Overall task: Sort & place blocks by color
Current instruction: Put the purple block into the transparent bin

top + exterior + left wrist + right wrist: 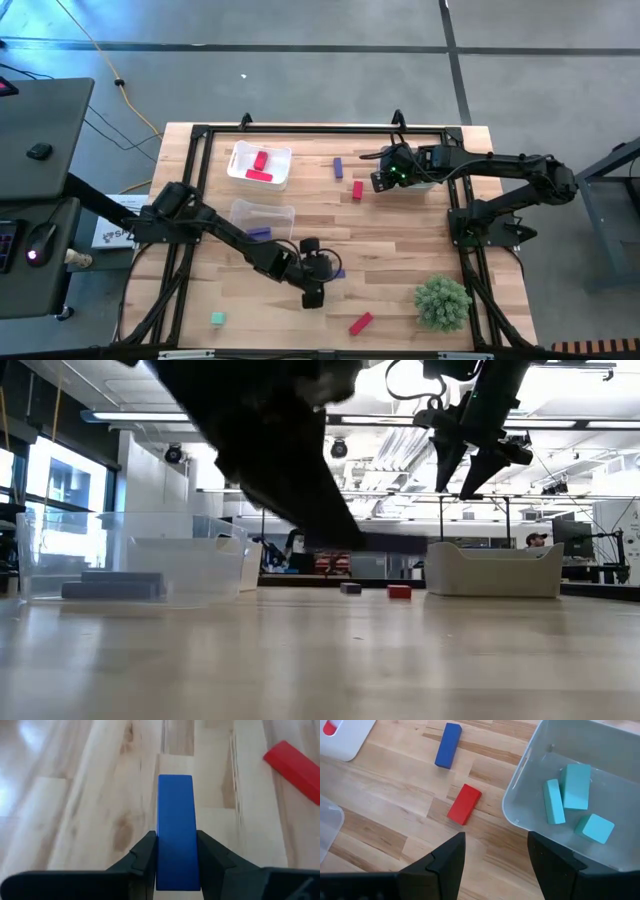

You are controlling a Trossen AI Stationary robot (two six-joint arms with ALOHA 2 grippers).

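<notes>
Down at the front of the worktop [400,300], the bushy green plant ball [441,302] serves as the landmark. Just to its left lies a red bar [360,322], and far to its left, near the front edge, sits a small teal cube [217,318].

A little farther back and left of the plant, the left hand [177,870] has its two fingers [145,855] pressed against the sides of a blue-purple bar [175,830], gripping it at its near end; the bar juts forward past the fingertips over the wood. In the left wrist view the red bar [295,762] shows off to one side.

Farther left of the plant and back stands a clear bin [262,214] with a purple bar [259,234] at its near side. Behind that bin is a white bin [258,165] holding two red blocks [260,168].

Well behind the plant, toward the far edge, the right hand [496,851] hovers with its fingers spread wide and nothing between them. Below it a red block [464,804] and a blue-purple bar [448,745] lie apart on the wood, both up and left of the plant in the high view. Beside them is a pale bin [520,795] containing three teal blocks [572,800].
</notes>
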